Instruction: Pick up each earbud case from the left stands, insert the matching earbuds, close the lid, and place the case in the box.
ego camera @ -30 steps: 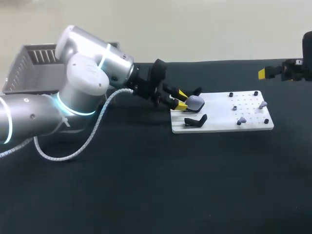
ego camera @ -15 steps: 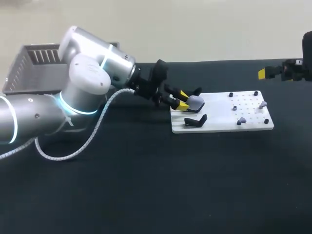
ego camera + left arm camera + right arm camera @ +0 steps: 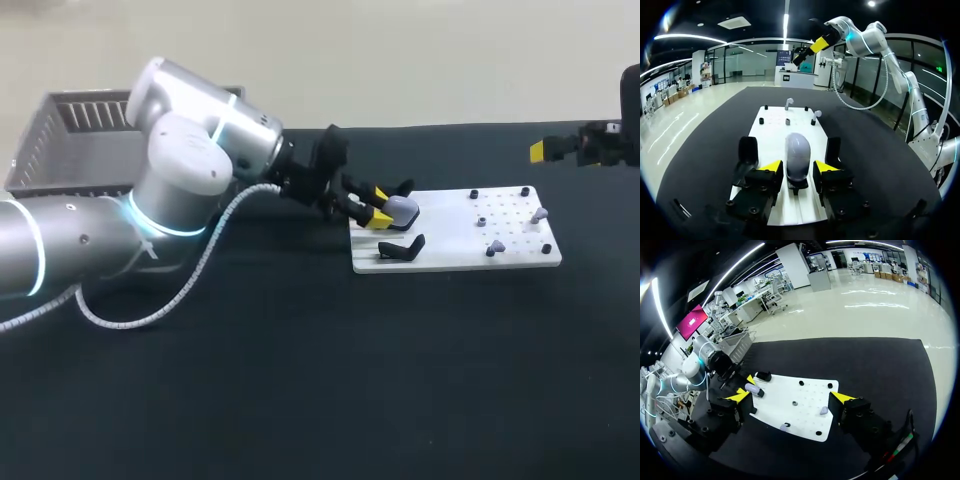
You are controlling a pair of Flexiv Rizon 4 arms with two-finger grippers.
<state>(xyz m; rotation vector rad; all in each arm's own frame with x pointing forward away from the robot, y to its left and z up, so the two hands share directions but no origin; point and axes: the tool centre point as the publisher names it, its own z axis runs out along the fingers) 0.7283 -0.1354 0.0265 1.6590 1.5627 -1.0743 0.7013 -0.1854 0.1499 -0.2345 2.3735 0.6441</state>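
Here, the left arm [image 3: 150, 200] reaches in across the black counter [image 3: 300, 380] to the near-left end of a white board [image 3: 450, 258]. There a lavender-grey earbud case [image 3: 798, 160] stands upright with its lid shut on a small black stand [image 3: 798, 186]. The left gripper [image 3: 373, 214] straddles this case. Its yellow-tipped fingers [image 3: 771, 167] are closed on the case, one on each side. Two empty black stands [image 3: 748, 151] sit on the board, one on either side of the case. Farther along the board, small lavender earbuds [image 3: 540, 214] rest among black pegs, well apart from the case. The right gripper [image 3: 790, 397] hangs above the counter off the board's far right corner. Its fingers are spread wide and hold nothing. The box [image 3: 60, 150], a grey slatted basket, sits at the counter's far left, behind the left arm.
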